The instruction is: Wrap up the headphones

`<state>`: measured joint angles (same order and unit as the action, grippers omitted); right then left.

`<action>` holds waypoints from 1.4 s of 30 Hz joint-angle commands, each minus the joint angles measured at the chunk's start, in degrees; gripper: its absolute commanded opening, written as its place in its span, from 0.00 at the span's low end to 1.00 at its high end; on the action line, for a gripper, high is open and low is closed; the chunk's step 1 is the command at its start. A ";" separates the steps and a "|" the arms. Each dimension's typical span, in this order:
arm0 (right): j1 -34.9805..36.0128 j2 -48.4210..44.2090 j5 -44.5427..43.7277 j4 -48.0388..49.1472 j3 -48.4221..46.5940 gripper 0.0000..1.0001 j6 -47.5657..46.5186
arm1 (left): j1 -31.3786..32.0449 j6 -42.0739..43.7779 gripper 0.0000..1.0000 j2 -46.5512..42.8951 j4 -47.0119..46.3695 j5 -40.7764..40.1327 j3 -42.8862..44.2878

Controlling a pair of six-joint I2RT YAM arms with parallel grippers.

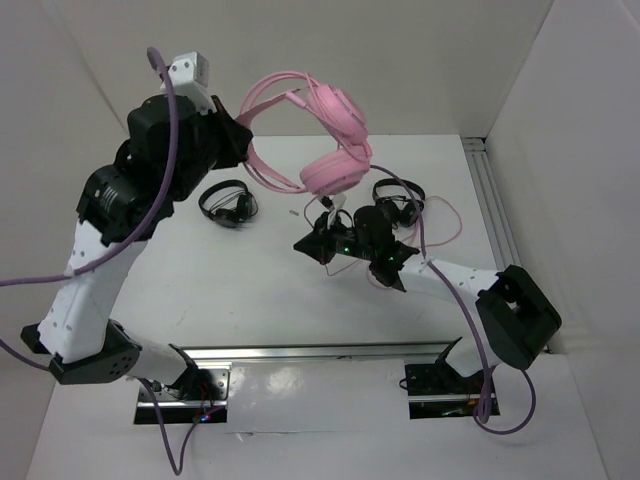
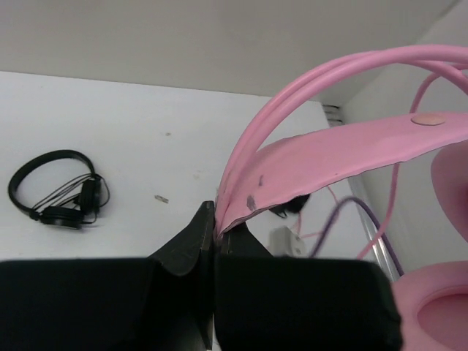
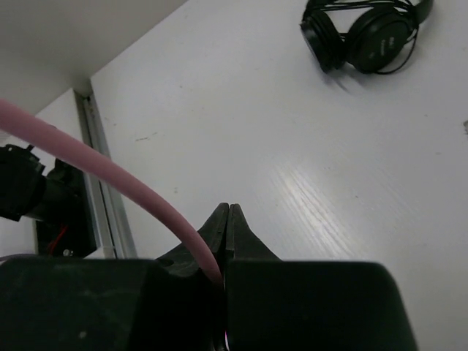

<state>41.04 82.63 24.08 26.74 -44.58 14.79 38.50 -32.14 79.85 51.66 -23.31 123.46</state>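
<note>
Pink headphones (image 1: 335, 165) aloft (round padded cups), headband (image 2: 351, 150) pinched by left fingers (image 2: 191, 241); only the right wrist view shows right fingers (image 3: 245, 245) clamping the cable (image 3: 110, 175).

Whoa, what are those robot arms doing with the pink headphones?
The left gripper is shut on the headband of the pink headphones and holds them up above the table. The right gripper, lower down, is pinched shut on their thin pink cable. One black headset lies on the table near the left arm, and a second black headset lies near the right arm, both untouched.
</note>
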 commanded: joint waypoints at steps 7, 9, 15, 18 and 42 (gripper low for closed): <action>4.31 0.07 8.26 11.75 0.46 0.03 4.46 | -16.60 -9.86 0.00 5.48 -11.13 5.29 -4.79; 4.92 1.47 8.88 11.75 -0.33 0.05 4.46 | -20.03 -13.10 0.00 5.49 -12.88 6.34 -8.91; 8.79 1.48 5.03 7.46 -1.56 0.02 2.36 | -29.77 -21.54 0.00 4.26 -15.44 14.85 -14.12; 9.32 2.88 0.98 5.07 -2.09 0.00 1.12 | -34.44 -23.14 0.00 5.04 -17.03 24.34 -14.91; 19.26 6.49 10.45 -24.61 -20.89 0.00 -10.21 | -36.74 -10.40 0.00 6.19 -19.93 5.04 -20.62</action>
<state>58.98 91.42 29.69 10.35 -60.84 8.73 0.01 -45.10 86.37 38.13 -9.72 101.78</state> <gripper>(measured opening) 0.010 0.090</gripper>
